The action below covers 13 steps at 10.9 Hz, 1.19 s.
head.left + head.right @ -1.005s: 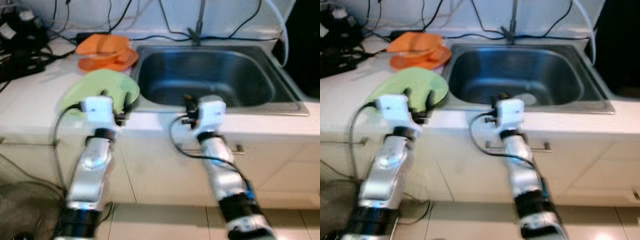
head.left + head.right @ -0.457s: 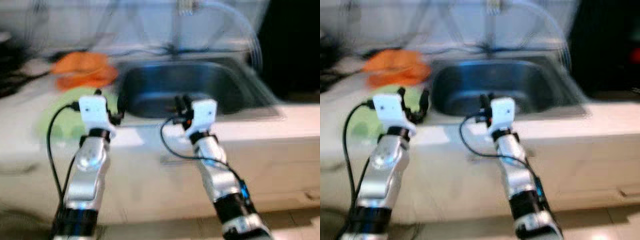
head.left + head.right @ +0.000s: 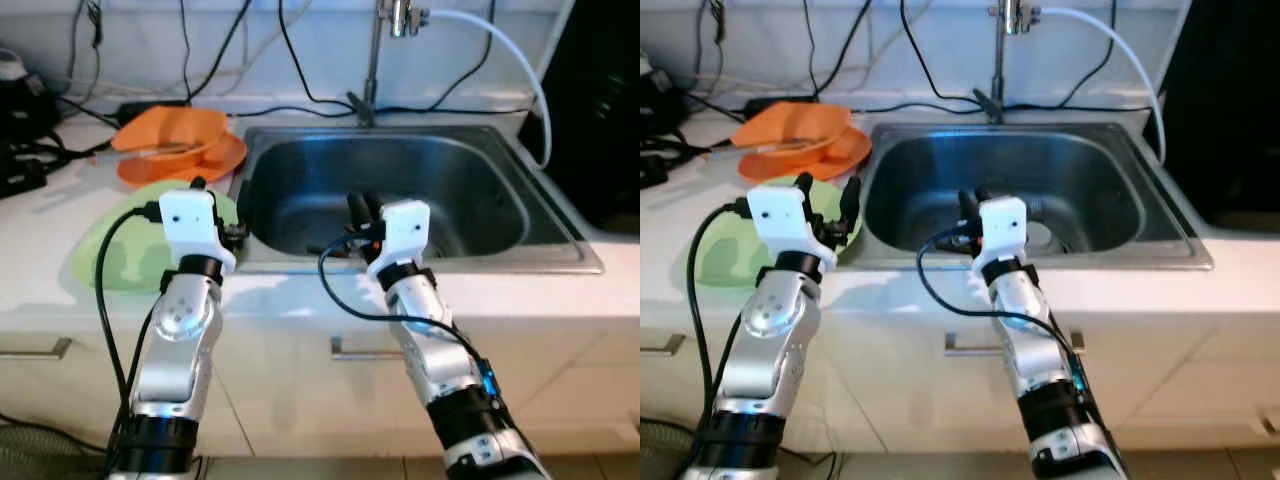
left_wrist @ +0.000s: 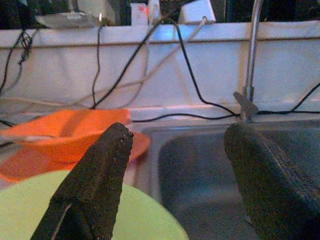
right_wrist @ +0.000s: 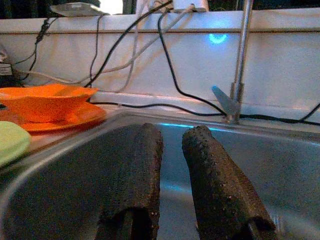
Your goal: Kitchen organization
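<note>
2 grippers are raised at the front edge of the counter [image 3: 60, 215], and neither holds anything. The left gripper [image 3: 828, 198] has its fingers spread wide, poised just over the near right rim of the green plate [image 3: 125, 250]. The right gripper [image 3: 362, 208] has its fingers nearly together, with only a thin gap, and points into the sink [image 3: 505, 165].

The step in hand looks like reaching for the green plate, which lies flat on the counter just left of the sink. A flat plate gives little to pinch, so a good grasp would lower the left gripper until 1 finger slides under the rim and the other comes down on top, at the edge nearest the robot, then lift level. I cannot tell how much the rim stands off the counter.

Largest first among the surroundings: the steel sink, holding something pale near its drain that is too unclear to name; the faucet [image 3: 385, 40] with a white hose [image 3: 505, 55] at the back; an orange plate [image 3: 218, 160] with an orange bowl [image 3: 175, 130] stacked on it, behind the green plate; black cables [image 3: 300, 85] trailing along the wall. The orange stack sits close behind the green plate and the sink lip close beside it, so a careless lift could knock either.
</note>
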Available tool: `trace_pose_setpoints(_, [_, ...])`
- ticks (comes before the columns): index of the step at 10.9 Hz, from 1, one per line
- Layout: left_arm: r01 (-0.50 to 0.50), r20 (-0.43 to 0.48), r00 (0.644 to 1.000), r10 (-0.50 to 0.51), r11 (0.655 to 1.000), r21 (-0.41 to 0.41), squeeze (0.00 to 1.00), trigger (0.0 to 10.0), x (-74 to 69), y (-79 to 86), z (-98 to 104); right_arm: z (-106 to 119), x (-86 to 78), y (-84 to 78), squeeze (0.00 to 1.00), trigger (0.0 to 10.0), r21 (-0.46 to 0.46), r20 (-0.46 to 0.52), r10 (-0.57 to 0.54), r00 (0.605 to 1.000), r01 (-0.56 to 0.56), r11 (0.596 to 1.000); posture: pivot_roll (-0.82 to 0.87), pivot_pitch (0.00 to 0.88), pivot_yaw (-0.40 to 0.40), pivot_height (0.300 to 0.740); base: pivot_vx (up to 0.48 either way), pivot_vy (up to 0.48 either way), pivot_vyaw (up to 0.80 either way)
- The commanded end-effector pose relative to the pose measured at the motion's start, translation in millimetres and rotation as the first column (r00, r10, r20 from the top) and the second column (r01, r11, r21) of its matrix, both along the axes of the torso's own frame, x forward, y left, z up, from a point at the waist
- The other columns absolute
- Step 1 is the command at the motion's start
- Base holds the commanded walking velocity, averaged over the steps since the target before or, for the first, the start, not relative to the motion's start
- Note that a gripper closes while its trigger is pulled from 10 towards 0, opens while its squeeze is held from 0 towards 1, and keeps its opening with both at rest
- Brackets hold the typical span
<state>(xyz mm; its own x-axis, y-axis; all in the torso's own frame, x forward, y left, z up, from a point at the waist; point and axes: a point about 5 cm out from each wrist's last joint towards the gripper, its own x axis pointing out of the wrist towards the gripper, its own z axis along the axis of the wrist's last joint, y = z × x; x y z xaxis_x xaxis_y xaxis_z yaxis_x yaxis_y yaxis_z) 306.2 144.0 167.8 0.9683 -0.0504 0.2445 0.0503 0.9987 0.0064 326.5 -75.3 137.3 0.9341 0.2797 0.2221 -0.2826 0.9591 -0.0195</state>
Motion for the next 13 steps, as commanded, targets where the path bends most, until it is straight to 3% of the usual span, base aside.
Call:
trace_pose_setpoints(1, [0.019, 0.021, 1.0, -0.019, 1.0, 0.012, 0.0, 10.0, 1.4, -4.8, 6.8, 5.4, 2.7, -4.6, 0.0, 10.0, 0.019, 0.014, -0.013, 1.0, 0.013, 1.0, 0.15, 0.0, 0.024, 0.74, 0.307, 0.0, 0.0])
trace_pose_setpoints(9, [0.06, 0.037, 0.998, -0.059, 0.998, -0.008, 0.0, 10.0, 2.8, -4.6, 18.1, 5.0, 4.4, -4.9, 0.0, 10.0, -0.005, 0.007, -0.012, 1.0, 0.012, 1.0, 0.15, 0.0, 0.023, 0.74, 0.0, 0.0, 0.0])
trace_pose_setpoints(11, [-0.015, 0.019, 1.0, 0.014, 1.0, 0.027, 0.0, 10.0, 5.7, 20.4, 23.1, 4.2, 4.4, -4.2, 0.0, 10.0, -0.006, 0.0, -0.008, 1.0, 0.008, 1.0, 0.15, 0.0, 0.026, 0.74, 0.0, 0.0, 0.0])
trace_pose_setpoints(12, [-0.053, -0.047, 0.997, 0.06, 0.988, 0.147, 0.0, 10.0, 9.7, 42.1, 26.3, 3.1, 4.1, -4.3, 0.0, 10.0, -0.008, -0.005, -0.007, 1.0, 0.007, 1.0, 0.15, 0.0, 0.025, 0.74, 0.0, 0.0, 0.0])
trace_pose_setpoints(13, [-0.061, -0.092, 0.992, 0.081, 0.978, 0.199, 0.0, 10.0, 11.8, 50.3, 25.6, 2.9, 4.1, -4.1, 0.0, 10.0, -0.008, -0.007, -0.006, 1.0, 0.006, 1.0, 0.16, 0.0, 0.025, 0.74, 0.0, 0.0, 0.0])
